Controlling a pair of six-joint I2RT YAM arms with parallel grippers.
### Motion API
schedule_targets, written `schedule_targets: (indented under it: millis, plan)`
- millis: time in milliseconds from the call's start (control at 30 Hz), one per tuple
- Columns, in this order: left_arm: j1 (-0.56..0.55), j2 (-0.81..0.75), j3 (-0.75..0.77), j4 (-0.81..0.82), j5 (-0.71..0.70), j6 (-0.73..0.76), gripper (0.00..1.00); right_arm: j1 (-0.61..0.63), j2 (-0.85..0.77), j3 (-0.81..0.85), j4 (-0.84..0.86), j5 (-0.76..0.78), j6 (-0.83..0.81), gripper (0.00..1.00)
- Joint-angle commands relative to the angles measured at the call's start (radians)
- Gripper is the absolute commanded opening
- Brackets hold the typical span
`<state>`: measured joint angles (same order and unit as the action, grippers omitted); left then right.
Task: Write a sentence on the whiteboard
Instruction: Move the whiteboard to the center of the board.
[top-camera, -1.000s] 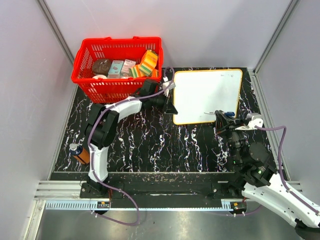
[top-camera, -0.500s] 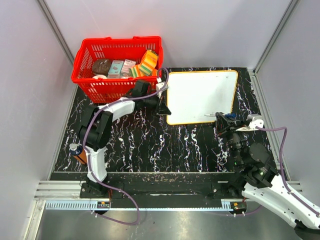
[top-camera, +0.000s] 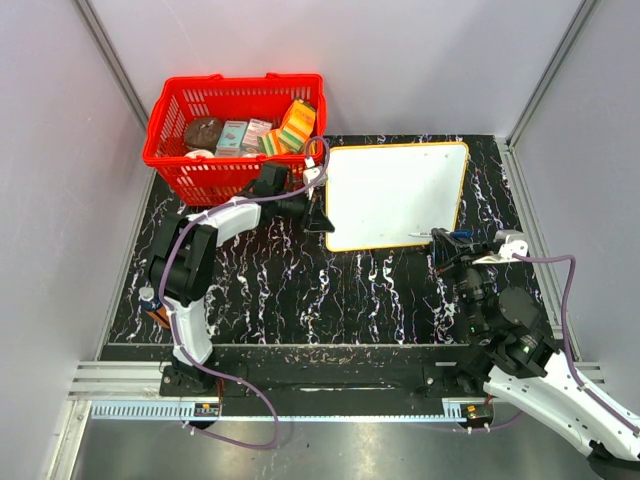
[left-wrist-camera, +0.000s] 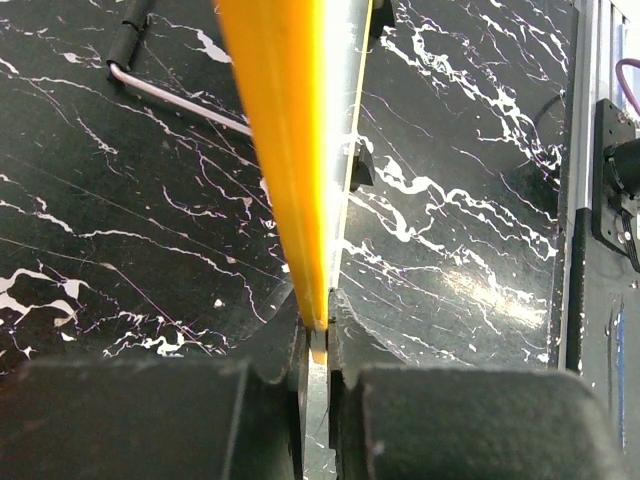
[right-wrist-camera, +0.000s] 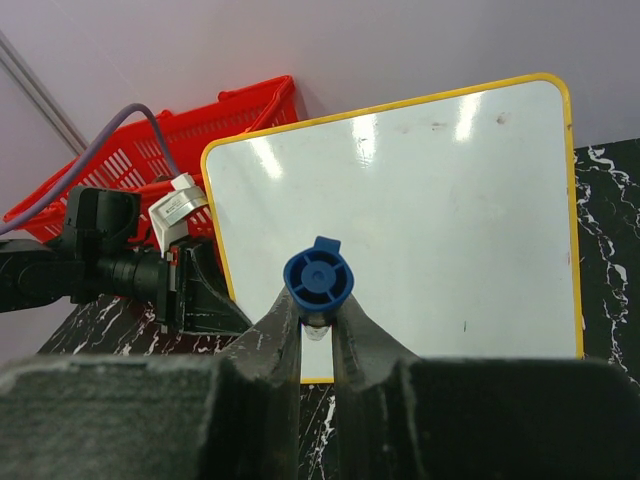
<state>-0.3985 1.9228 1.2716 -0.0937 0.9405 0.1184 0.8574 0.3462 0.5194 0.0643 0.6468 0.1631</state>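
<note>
The whiteboard (top-camera: 395, 195), white with a yellow-orange rim, stands upright on the black marbled table right of the red basket. Its face is blank; no blue sentence shows on it. My left gripper (top-camera: 320, 215) is shut on the whiteboard's left edge; in the left wrist view the yellow rim (left-wrist-camera: 290, 150) runs edge-on between my fingers (left-wrist-camera: 318, 335). My right gripper (top-camera: 447, 240) is shut on a blue-capped marker (top-camera: 455, 233) at the board's near right edge. In the right wrist view the marker's blue end (right-wrist-camera: 318, 279) sits between my fingertips, with the whiteboard (right-wrist-camera: 420, 210) beyond it.
A red basket (top-camera: 170, 160) with boxes and packets stands at the back left, close to my left arm. An orange bottle (top-camera: 158, 306) stands by the left arm's base. In the left wrist view the whiteboard's bent metal stand leg shows left of the board's edge.
My left gripper has dragged the whiteboard leftward, toward the red basket. My right gripper with the marker has stayed almost in place.
</note>
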Motion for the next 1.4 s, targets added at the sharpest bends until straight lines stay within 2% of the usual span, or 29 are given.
schedule_targets:
  millis: [0,600,967,1033,1067,1200,1367]
  plan:
    - [-0.029,0.012,-0.058,-0.293,0.009,0.156,0.00,0.003,-0.013,0.033,-0.003,0.014,0.027,0.00]
    - [-0.085,0.070,0.008,-0.589,0.231,0.358,0.00,0.003,-0.019,0.039,-0.029,0.025,0.041,0.00]
    - [-0.083,0.051,-0.021,-0.650,0.262,0.402,0.00,0.003,-0.015,0.039,-0.031,0.025,0.050,0.00]
    - [-0.083,0.039,-0.035,-0.594,0.241,0.360,0.00,0.003,-0.013,0.036,-0.031,0.027,0.052,0.00]
    - [-0.082,0.033,-0.064,-0.550,0.228,0.284,0.00,0.003,-0.013,0.036,-0.031,0.027,0.053,0.00]
    - [-0.082,-0.007,-0.130,-0.298,0.065,0.112,0.00,0.003,-0.015,0.033,-0.032,0.027,0.053,0.00]
    - [-0.080,0.004,-0.138,-0.221,0.024,0.037,0.00,0.003,-0.019,0.033,-0.037,0.033,0.049,0.00]
